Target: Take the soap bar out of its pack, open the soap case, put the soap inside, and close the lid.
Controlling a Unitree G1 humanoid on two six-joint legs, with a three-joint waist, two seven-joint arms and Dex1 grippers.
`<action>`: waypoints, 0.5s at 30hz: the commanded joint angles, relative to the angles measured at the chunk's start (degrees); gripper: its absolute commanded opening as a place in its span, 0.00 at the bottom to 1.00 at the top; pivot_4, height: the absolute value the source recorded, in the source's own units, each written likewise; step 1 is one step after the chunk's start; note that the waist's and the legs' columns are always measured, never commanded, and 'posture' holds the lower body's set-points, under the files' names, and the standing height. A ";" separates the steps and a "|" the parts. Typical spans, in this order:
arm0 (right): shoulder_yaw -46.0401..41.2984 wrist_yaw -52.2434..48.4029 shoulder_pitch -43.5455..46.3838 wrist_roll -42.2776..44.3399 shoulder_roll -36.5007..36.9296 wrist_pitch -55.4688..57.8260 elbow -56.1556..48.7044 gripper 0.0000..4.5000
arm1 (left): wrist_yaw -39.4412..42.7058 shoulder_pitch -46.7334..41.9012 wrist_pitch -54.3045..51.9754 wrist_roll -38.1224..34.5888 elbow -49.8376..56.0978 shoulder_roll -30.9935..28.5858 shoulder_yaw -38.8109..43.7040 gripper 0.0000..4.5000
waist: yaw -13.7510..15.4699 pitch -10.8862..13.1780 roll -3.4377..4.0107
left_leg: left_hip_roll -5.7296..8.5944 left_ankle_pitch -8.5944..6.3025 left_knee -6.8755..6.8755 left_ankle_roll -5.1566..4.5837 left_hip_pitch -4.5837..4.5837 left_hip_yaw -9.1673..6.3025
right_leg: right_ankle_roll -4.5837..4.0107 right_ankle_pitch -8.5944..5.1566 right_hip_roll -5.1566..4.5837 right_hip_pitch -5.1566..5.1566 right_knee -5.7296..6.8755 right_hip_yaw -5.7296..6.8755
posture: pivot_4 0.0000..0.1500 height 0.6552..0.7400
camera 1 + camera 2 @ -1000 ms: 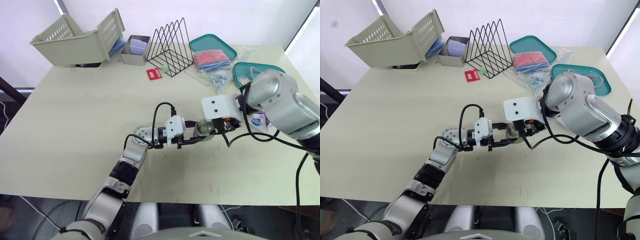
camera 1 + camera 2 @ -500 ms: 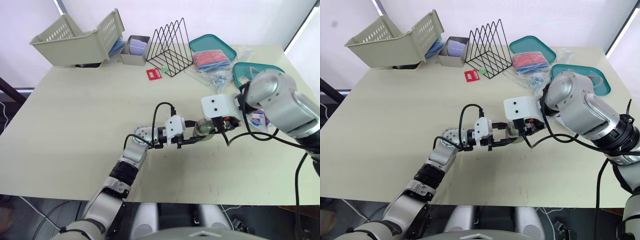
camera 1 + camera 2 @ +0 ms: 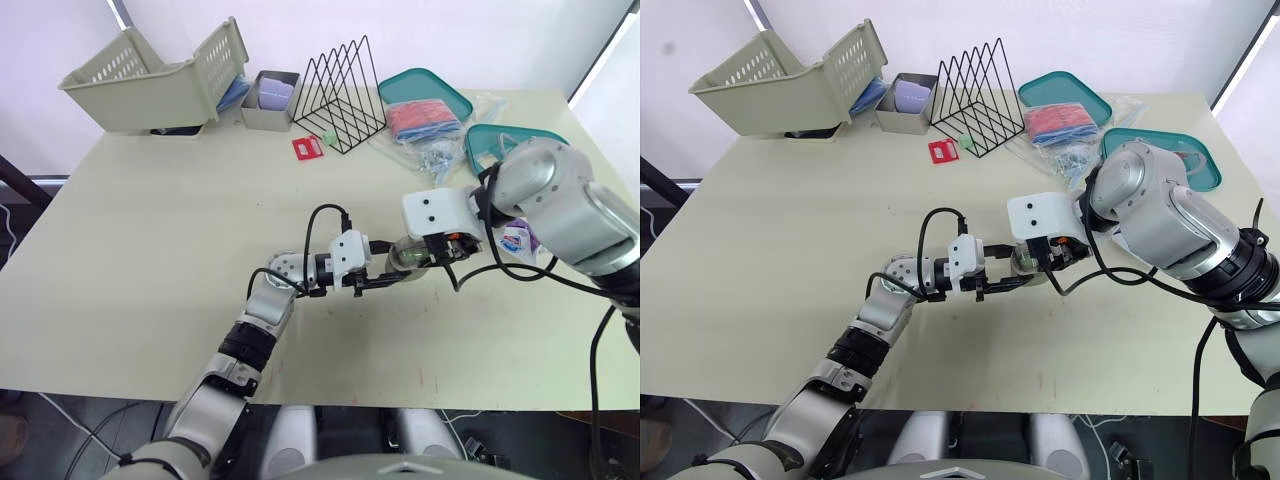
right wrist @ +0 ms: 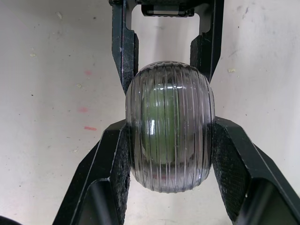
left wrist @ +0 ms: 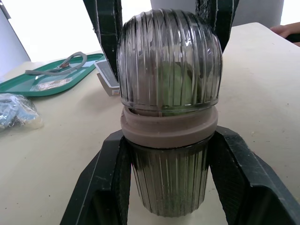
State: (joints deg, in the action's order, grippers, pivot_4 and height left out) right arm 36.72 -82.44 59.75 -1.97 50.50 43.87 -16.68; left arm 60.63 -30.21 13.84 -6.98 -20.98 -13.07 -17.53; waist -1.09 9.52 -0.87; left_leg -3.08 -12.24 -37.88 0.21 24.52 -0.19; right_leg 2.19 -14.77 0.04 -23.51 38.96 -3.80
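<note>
The soap case (image 3: 408, 257) is a ribbed, smoky clear tub with a domed lid, standing on the table's middle right. A green soap bar (image 5: 174, 82) shows through the dome. My left gripper (image 5: 168, 157) is shut on the case's lower half, one finger (image 5: 108, 178) on each side. From above, my right gripper (image 4: 169, 140) is shut on the domed lid (image 4: 169, 126), which sits down on the tan rim (image 5: 168, 129). The torn soap pack (image 3: 518, 240) lies just right of the case.
A green tray (image 3: 478, 150) lies behind the right arm, with a teal lid (image 3: 425, 90) and plastic bags (image 3: 430, 150) further back. A wire rack (image 3: 340, 95), red card (image 3: 308, 147), metal tin (image 3: 270, 100) and tilted beige basket (image 3: 160, 80) line the far edge.
</note>
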 commanded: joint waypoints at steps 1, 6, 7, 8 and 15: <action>-1.13 1.98 0.23 -2.71 0.09 0.16 2.17 0.42 | 1.54 0.46 -0.05 1.78 0.10 -0.12 -2.56 0.41 | 0.00 0.00 0.00 | 0.00 0.00 0.00 0.00 0.00 0.00 | 0.00 0.00 0.00 0.00 0.00 0.00 | 1.00 1.00; -1.12 2.32 0.19 -2.97 0.00 -0.06 2.47 0.42 | 1.61 0.50 -0.11 1.77 0.08 -0.13 -2.61 0.41 | 0.00 0.00 0.00 | 0.00 0.00 0.00 0.00 0.00 0.00 | 0.00 0.00 0.00 0.00 0.00 0.00 | 1.00 1.00; -1.15 2.45 0.28 -3.00 -0.14 0.00 2.66 0.42 | 1.64 0.43 -0.12 1.75 -0.02 -0.10 -2.60 0.41 | 0.00 0.00 0.00 | 0.00 0.00 0.00 0.00 0.00 0.00 | 0.00 0.00 0.00 0.00 0.00 0.00 | 1.00 1.00; -1.15 2.54 0.36 -3.03 -0.26 0.02 2.82 0.42 | 1.65 0.37 -0.13 1.75 -0.10 -0.09 -2.60 0.41 | -0.01 0.00 0.00 | 0.00 0.00 0.00 0.00 0.00 0.00 | 0.00 0.00 0.00 0.00 0.00 0.00 | 1.00 1.00; -1.23 2.62 0.57 -3.21 -0.61 -0.20 3.18 0.76 | 1.64 0.39 -0.16 1.73 -0.22 -0.08 -2.61 0.41 | 0.04 0.01 0.02 | 0.00 0.00 0.00 0.00 0.01 0.00 | 0.01 0.00 0.00 -0.01 0.00 0.00 | 1.00 1.00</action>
State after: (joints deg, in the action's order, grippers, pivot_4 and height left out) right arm 36.76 -81.92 59.72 -2.73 49.68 43.63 -14.43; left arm 60.77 -30.42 13.90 -6.88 -20.96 -13.09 -17.68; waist -1.04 9.53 -0.86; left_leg -3.07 -12.24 -37.88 0.21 24.58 -0.18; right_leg 2.20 -14.77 0.03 -23.56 38.95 -3.80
